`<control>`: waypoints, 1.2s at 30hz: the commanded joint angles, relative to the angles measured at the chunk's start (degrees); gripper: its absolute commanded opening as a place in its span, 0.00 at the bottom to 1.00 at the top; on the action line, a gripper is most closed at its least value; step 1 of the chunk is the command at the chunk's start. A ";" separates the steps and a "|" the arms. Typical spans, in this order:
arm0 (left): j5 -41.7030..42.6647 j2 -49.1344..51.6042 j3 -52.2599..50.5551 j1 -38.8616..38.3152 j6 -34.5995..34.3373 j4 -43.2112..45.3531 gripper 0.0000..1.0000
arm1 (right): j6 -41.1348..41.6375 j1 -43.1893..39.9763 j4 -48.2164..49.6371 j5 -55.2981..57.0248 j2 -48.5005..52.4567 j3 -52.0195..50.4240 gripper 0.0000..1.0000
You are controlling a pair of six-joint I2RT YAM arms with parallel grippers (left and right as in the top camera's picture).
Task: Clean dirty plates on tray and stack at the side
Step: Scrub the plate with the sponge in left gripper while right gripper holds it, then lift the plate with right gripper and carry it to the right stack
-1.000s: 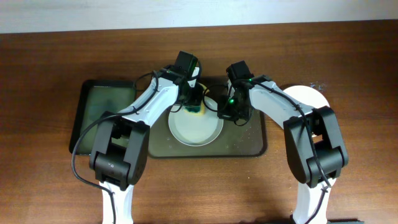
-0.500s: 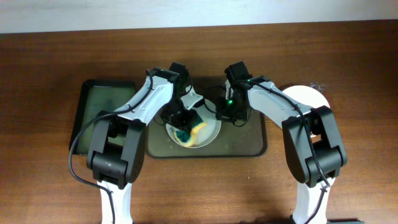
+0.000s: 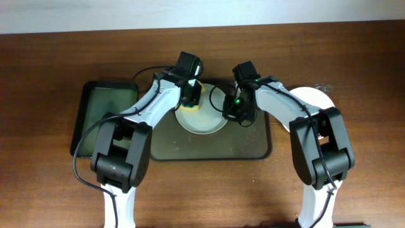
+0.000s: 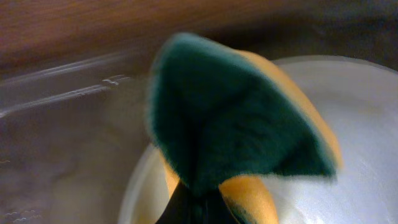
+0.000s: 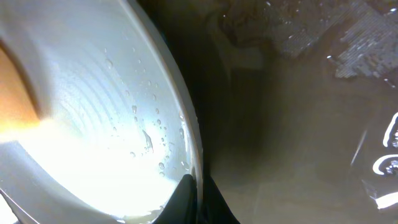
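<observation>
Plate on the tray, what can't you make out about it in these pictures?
- Overhead: plate too small to show smears; sponge and left tool cover its far-left rim.
- Left wrist: blurred; sponge covers the middle of the view, so contact with the plate is unclear.
- Right wrist: glare washes out its surface; the frame edges cut most off.
- Overhead: right arm covers part of the side plate, so stack count unknown.
</observation>
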 commanded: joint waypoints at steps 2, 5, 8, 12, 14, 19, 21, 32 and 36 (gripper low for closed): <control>-15.67 0.94 4.09 0.92 -4.74 -2.93 0.00 | -0.81 0.48 -0.63 1.99 2.05 -0.79 0.04; -13.46 0.94 9.42 0.96 -4.76 -11.04 0.00 | -0.81 0.48 -0.46 1.99 2.05 -0.79 0.04; -10.25 0.94 16.41 0.96 -4.74 -21.03 0.00 | -0.81 0.48 -0.48 1.97 2.05 -0.79 0.04; -10.25 0.94 22.05 0.96 -4.68 -29.62 0.00 | -0.81 0.50 -0.50 1.97 2.05 -0.79 0.04; -10.25 1.01 22.10 1.22 -4.46 -31.50 0.00 | -0.81 0.50 -0.48 1.97 2.05 -0.79 0.04; -10.23 1.07 22.10 1.55 -4.46 -31.95 0.00 | -0.81 0.52 -0.24 1.95 2.05 -0.79 0.17; -10.23 1.07 22.10 1.55 -4.46 -31.78 0.00 | -0.81 0.55 -0.22 1.97 2.05 -0.79 0.17; -10.23 1.07 22.10 1.55 -4.46 -31.63 0.00 | -0.81 0.96 -0.28 1.92 2.03 -0.76 0.04; -10.25 1.07 22.10 1.55 -4.04 -31.65 0.00 | -1.81 0.90 -2.25 1.79 0.24 -0.72 0.04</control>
